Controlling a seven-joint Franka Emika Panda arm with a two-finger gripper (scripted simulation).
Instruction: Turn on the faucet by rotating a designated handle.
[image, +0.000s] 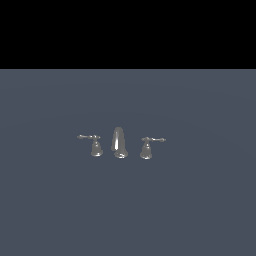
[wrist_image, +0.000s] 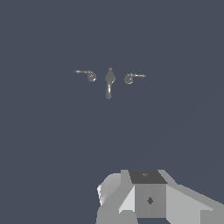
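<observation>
Currently the handle sits right of centre in the exterior frame, beside the arched spout; its thin lever runs horizontally toward frame right. Twin handle mirrors it, lever toward frame left. All chrome, glossy, flared bell bases on a flat slate floor. Wrist view: the faucet lies well apart from the camera. Gripper fingers not visible; opening cannot be judged, nothing seen held.
</observation>
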